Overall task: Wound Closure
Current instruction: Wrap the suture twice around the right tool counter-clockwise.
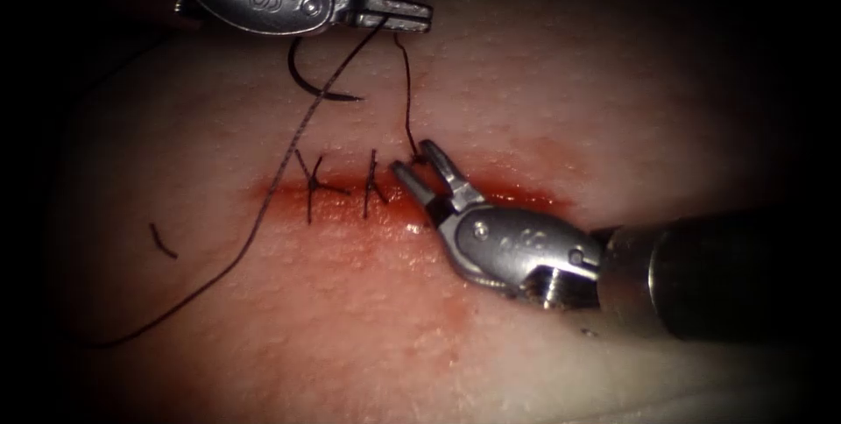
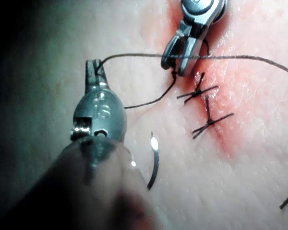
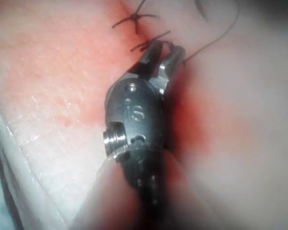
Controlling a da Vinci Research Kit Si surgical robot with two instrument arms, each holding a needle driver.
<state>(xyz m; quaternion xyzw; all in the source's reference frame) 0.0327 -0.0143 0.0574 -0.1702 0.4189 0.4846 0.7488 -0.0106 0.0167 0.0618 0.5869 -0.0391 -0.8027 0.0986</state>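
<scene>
tissue [image 1: 543, 82], left tool [image 1: 419, 17] holding thread [image 1: 407, 91]

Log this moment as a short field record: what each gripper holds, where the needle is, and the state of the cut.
left gripper: shut on the thread, above the cut
right gripper: jaws open, nothing gripped; the thread ends at its upper jaw tip
needle: lying free on the tissue below the left gripper, not in the tissue, held by neither gripper
cut: two knotted stitches toward its left; red fluid along it
cut end of thread: lying loose on the tissue, far left
</scene>
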